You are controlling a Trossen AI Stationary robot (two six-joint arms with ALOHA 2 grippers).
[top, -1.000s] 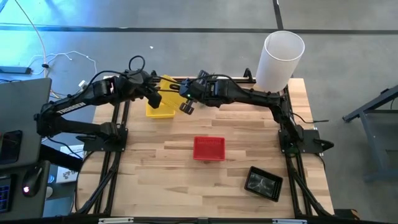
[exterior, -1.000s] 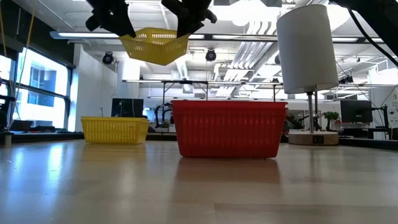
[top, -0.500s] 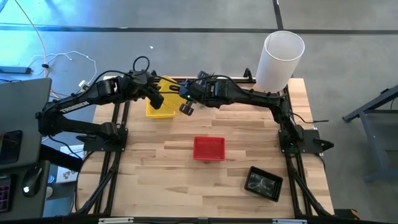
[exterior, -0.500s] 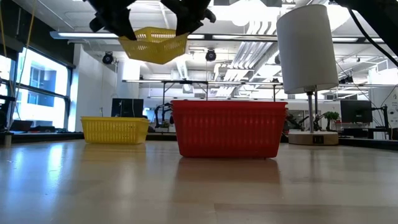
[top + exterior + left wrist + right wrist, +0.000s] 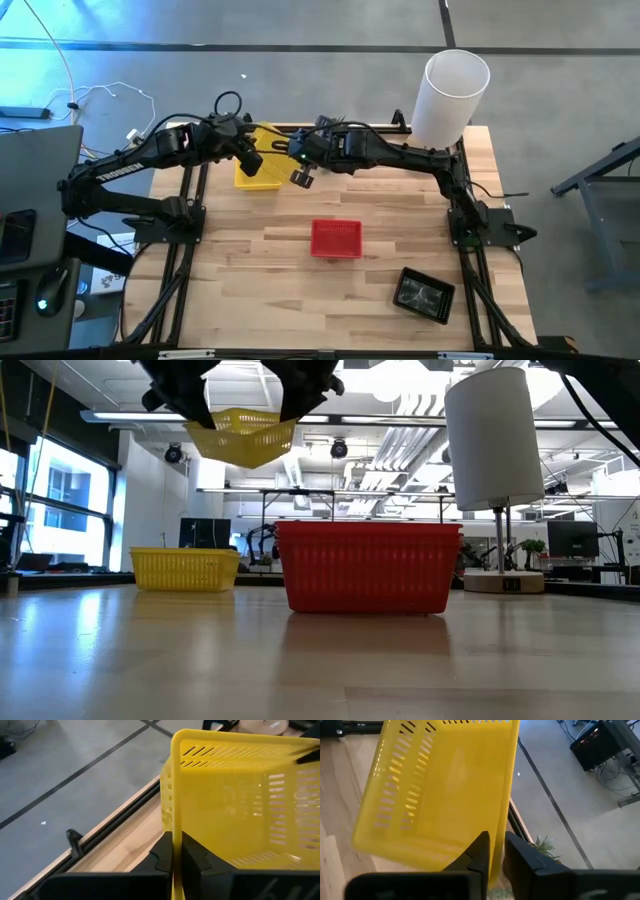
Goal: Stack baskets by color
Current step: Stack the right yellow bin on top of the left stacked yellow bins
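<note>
A yellow basket hangs in the air over the table's far left part, between my two grippers. My left gripper is shut on one of its walls. My right gripper has the opposite wall between its fingers. In the high view this basket shows between the left gripper and the right gripper. Below it, a second yellow basket stands on its bottom on the table. A red basket stands mid-table. A black basket lies near the front right. My left gripper pinches the rim of one wall, one finger inside the basket and one outside. The fingers slant down from the table's left side. The basket is lifted clear. My right gripper has the opposite wall's rim between its fingers, one inside and one outside, slanting down from the right.
A tall white cylinder stands at the table's far right corner, and shows upright behind the red basket in the low view. Bare wood lies along the table's front left. A dark rail runs along the far edge.
The raised yellow basket has shifted a little toward the left arm's side and stays clear of the table. Both arms have stayed about where they were.
</note>
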